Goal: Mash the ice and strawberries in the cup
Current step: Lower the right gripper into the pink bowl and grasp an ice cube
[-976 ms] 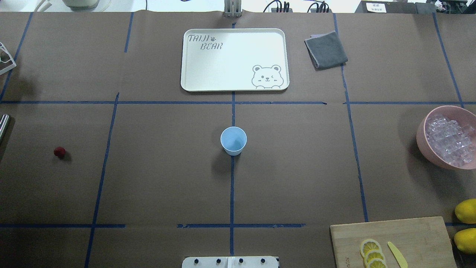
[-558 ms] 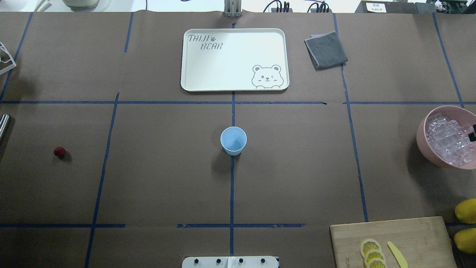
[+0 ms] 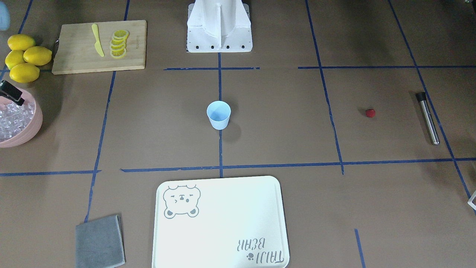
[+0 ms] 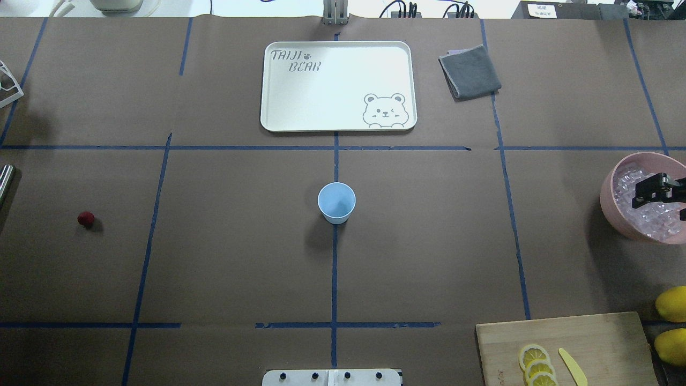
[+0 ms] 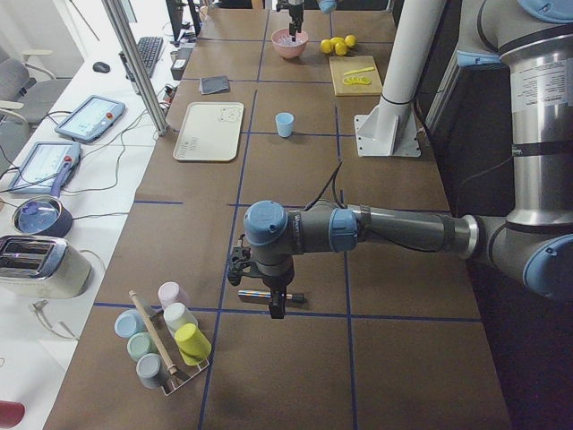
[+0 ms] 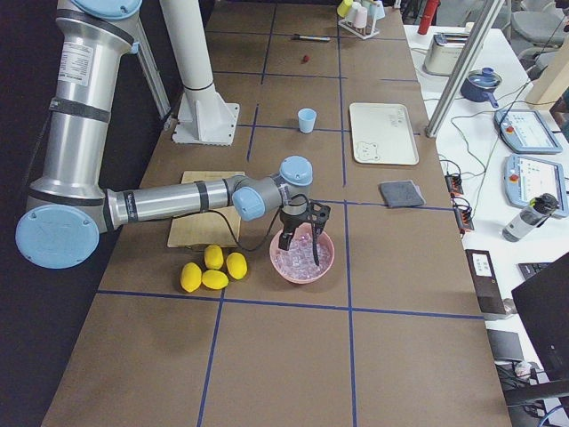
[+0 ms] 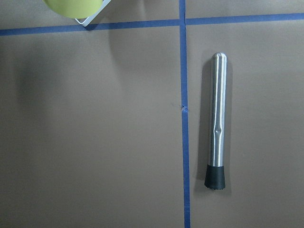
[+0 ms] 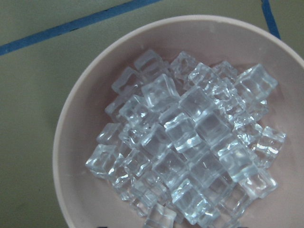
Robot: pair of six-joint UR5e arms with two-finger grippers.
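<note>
The light-blue cup (image 4: 336,202) stands upright at the table's centre and looks empty. One small red strawberry (image 4: 86,218) lies on the table far to the cup's left. The ice (image 8: 190,142) fills a pink bowl (image 4: 608,198) at the right edge. My right gripper (image 6: 300,242) hangs open just above that ice, holding nothing. My left gripper (image 5: 276,309) shows only in the exterior left view, low over a steel muddler (image 7: 217,123), and it is open.
A white bear tray (image 4: 337,86) and a folded grey cloth (image 4: 469,71) lie at the far side. A wooden board (image 4: 595,343) with lemon slices and a yellow knife sits front right, beside whole lemons (image 4: 671,303). A rack of cups (image 5: 166,336) stands past the left gripper.
My right gripper has come in from the right edge of the overhead view and now reaches over the pink bowl of ice. Cup and strawberry have not moved.
</note>
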